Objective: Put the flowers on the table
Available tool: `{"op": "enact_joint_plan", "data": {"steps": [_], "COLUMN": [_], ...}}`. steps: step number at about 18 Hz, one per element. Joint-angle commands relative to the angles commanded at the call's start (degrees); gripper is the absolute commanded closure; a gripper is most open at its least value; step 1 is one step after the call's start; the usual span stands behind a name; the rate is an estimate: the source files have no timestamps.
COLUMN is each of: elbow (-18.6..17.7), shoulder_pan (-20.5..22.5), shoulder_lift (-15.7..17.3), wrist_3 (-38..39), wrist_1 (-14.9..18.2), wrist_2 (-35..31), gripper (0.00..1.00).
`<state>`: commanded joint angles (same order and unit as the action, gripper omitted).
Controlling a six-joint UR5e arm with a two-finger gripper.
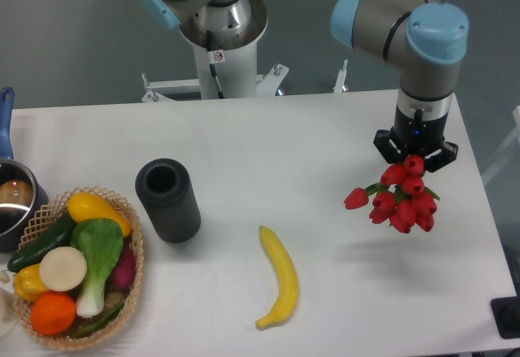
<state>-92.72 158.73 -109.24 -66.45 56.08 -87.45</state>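
We see the gripper (415, 153) pointing straight down with its fingers closed on the flowers (400, 198), a bunch of red tulips hanging just below the fingertips, above the white table (325, 129). Off to one side of the fingers lie a banana (279, 278) and, farther off, a dark cylinder vase (167, 200) (standing upright).

A dark cylindrical vase (168, 200) stands left of the frame's centre on the white table (268, 137). A yellow banana (279, 278) lies at lower centre, well apart from the vase. In the lower left sits a wicker basket (130, 280) filled with vegetables and fruit. At the left edge, just beside the basket, is a pot (11, 202) with a blue handle (5, 121).
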Motion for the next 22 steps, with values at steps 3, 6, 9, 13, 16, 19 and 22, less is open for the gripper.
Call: {"op": "enact_joint_plan", "data": {"steps": [3, 6, 9, 13, 16, 19, 22], "elbow": [0.1, 0.0, 0.1, -1.2, -2.4, -2.5, -2.5], "shoulder_pan": [-0.9, -1.1, -2.6, -2.6, -2.7, -2.6, -1.6], "shoulder_lift": [-1.0, -2.1, -3.9, -3.9, -3.7, -3.5, -3.3], "wrist_3": [0.1, 0.3, 0.3, 0.0, 0.3, 0.5, 0.1], "wrist_1": [-0.1, -0.1, -0.1, 0.4, -1.1, -3.5, -5.6], "wrist_2": [-0.3, -1.3, -1.8, -1.3, -1.7, -1.8, -1.6], "gripper": [1.00, 1.00, 0.87, 0.15, 0.00, 0.00, 0.00]}}
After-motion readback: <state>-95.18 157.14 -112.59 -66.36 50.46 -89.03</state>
